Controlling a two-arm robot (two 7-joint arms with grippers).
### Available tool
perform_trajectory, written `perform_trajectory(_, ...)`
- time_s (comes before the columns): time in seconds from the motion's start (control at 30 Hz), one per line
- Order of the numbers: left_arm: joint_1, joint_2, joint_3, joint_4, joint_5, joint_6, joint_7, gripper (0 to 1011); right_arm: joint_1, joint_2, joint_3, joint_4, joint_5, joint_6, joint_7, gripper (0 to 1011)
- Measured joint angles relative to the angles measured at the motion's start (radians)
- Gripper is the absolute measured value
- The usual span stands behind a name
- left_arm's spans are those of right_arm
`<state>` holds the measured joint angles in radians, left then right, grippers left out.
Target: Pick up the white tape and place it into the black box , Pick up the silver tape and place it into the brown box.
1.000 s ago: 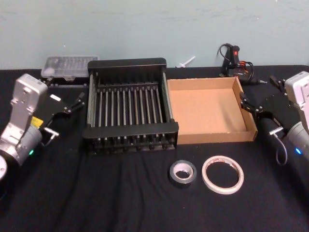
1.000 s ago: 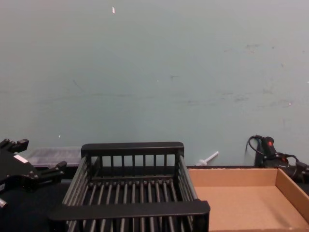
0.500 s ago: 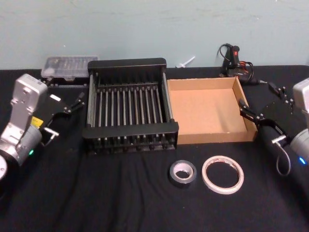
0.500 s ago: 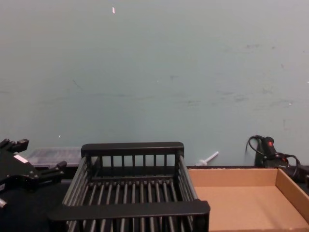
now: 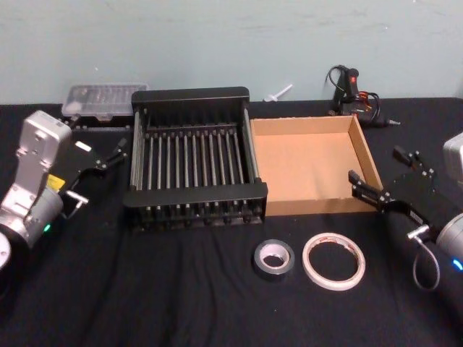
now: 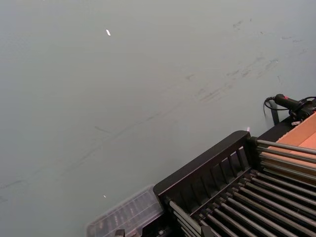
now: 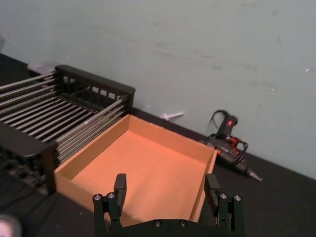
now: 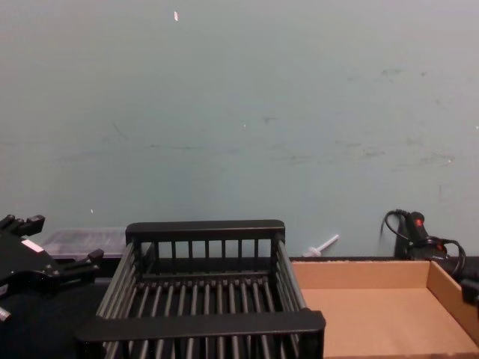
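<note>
White tape (image 5: 333, 261) lies beside silver tape (image 5: 274, 259) (both untouched); right gripper (image 5: 383, 178), fingers spread wide, hovers near brown box (image 5: 312, 207).

black box (image 8: 202, 299): near side below the rim cut off by the chest view's lower edge.
brown box (image 8: 374, 307): front wall and right side cut off there too.
left gripper (image 8: 45, 258): partly past the chest view's left edge.
silver tape (image 7: 7, 228): just a blurred sliver at the right wrist view's corner.
white tape (image 5: 333, 261): red core printing too small to read.
</note>
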<state>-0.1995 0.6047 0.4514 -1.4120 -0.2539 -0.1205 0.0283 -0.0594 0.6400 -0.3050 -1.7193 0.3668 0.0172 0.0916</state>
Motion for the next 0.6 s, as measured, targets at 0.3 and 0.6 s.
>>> perform_trajectory(0.3,0.0,0.0,0.0,0.0,0.0,0.0,0.0,1001,-0.05,0.017,0.018,-0.058,0.018,0.08,0.033,1002)
perform_trajectory(0.6,0.0,0.0,0.0,0.0,0.0,0.0,0.0,1001,-0.087,0.021,0.035,-0.094,0.043,0.191,0.063,1002)
